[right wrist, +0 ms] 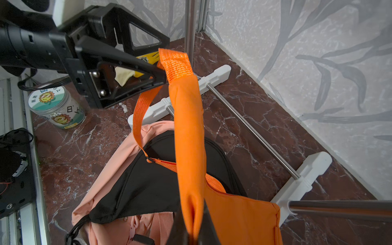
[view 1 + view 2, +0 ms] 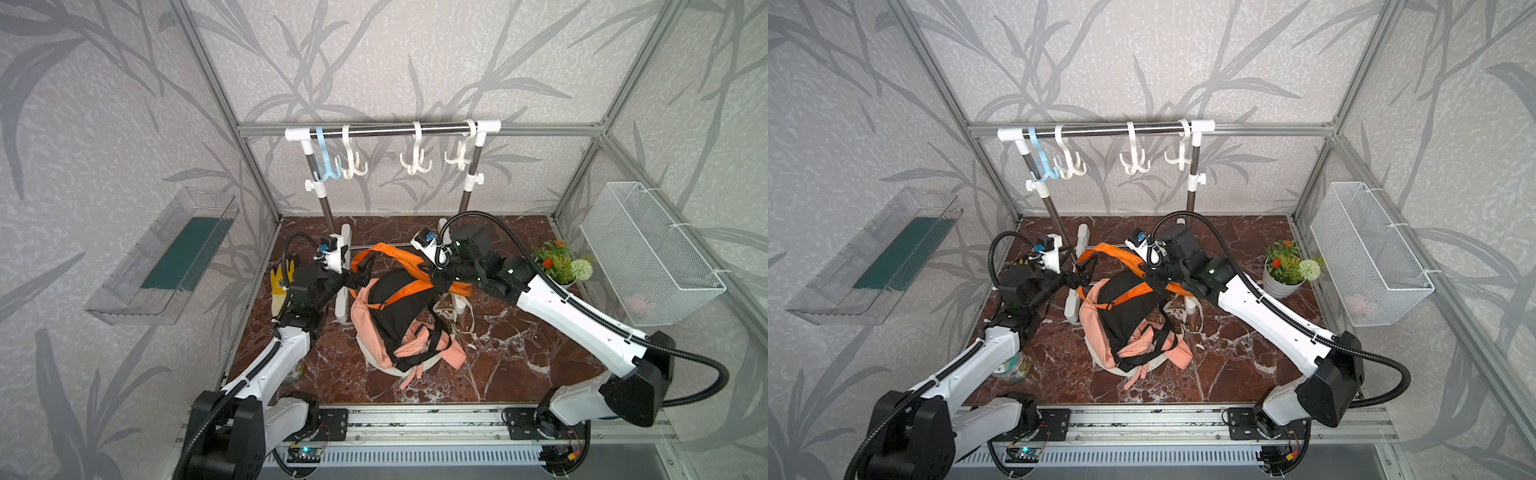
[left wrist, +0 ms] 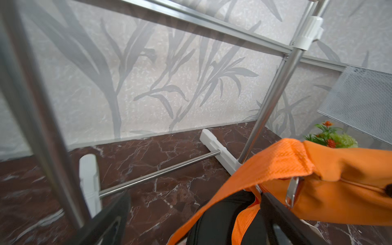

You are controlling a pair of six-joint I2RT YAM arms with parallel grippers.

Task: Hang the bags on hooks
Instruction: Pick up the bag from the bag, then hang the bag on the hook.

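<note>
Between the closed fingertips of the right gripper (image 1: 192,233) the padded strap (image 1: 187,131) of the orange bag (image 1: 244,214) is pinched, a grip the right wrist view shows up close; both top views show the strap running to the fingers. The left gripper (image 1: 164,59) gapes wide, holding nothing, the strap's webbing end against one finger. The bag hangs by that grip, over a pink-and-black backpack (image 2: 395,324), well below the hooks (image 2: 353,166).

The tabletop (image 2: 519,353) is dark red marble. On it stand the white feet of the rack (image 2: 340,309), a flower pot (image 2: 1281,286) and a jar (image 2: 1013,370); a pink backpack (image 2: 360,316) lies near the middle.
</note>
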